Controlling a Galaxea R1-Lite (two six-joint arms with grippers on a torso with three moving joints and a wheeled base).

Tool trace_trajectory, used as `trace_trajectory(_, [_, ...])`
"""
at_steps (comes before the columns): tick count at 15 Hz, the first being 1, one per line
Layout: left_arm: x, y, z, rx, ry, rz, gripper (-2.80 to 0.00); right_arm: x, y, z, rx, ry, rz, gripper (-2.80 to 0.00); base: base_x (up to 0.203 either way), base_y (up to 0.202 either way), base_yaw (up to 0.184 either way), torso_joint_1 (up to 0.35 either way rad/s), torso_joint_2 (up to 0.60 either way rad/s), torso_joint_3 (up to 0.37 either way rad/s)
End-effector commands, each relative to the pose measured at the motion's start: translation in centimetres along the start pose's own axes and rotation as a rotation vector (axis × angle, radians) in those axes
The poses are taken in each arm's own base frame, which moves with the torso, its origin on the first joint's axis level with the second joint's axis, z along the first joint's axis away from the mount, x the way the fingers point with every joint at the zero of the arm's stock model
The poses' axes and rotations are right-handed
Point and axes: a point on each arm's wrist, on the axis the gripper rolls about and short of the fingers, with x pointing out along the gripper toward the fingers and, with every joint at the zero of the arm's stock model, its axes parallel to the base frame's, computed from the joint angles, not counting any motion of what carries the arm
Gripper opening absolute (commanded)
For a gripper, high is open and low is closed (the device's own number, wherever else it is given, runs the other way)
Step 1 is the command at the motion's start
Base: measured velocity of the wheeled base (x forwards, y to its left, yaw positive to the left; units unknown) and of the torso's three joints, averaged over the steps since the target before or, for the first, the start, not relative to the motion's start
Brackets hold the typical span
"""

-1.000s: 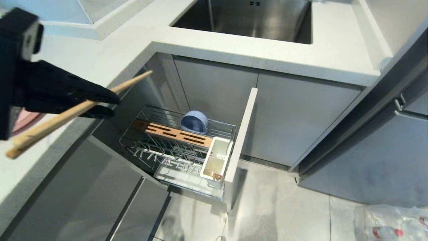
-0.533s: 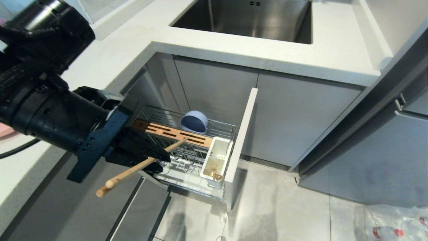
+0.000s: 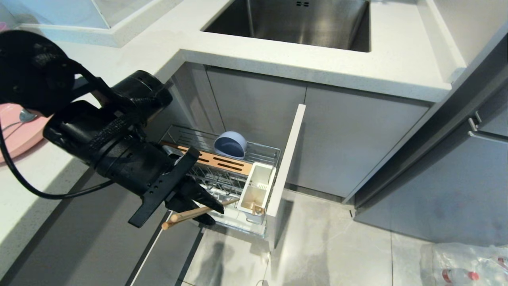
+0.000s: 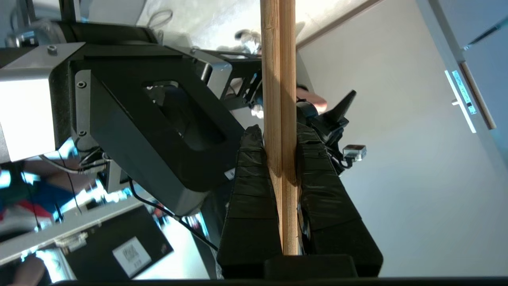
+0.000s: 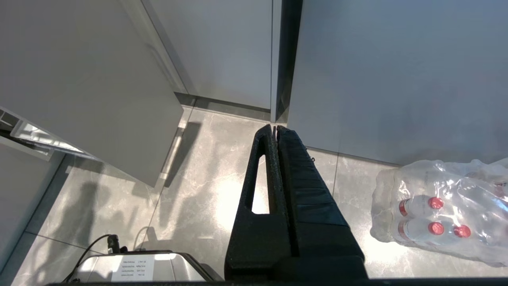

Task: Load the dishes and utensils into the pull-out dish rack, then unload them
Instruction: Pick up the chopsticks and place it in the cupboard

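left gripper (image 3: pixel 210 207) lowered chopsticks (image 3: pixel 190 213) toward rack (image 3: pixel 222 174).

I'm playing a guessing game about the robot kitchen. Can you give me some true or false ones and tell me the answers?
1. The left gripper holds the chopsticks. True.
2. The blue bowl sits on the counter. False: it is in the dish rack.
3. The dish rack is pulled out of the cabinet. True.
4. The right gripper holds a spoon. False: it is shut on nothing, above the floor.
5. The pink plate is in the rack. False: it lies on the counter.
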Motion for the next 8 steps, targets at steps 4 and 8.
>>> trace_trajectory(4, [1.5, 2.1, 3.9, -0.025, 0.084, 0.006, -2.8, 0.0, 0.0, 0.0, 0.0, 0.001, 0.0, -2.8, 0.0, 0.0, 0.0, 0.0, 0.0, 0.0])
trace_trajectory(8, [3.2, 3.5, 5.4, -0.012, 0.148, 0.042, -2.8, 0.0, 0.0, 0.0, 0.0, 0.001, 0.0, -2.8, 0.0, 0.0, 0.0, 0.0, 0.0, 0.0])
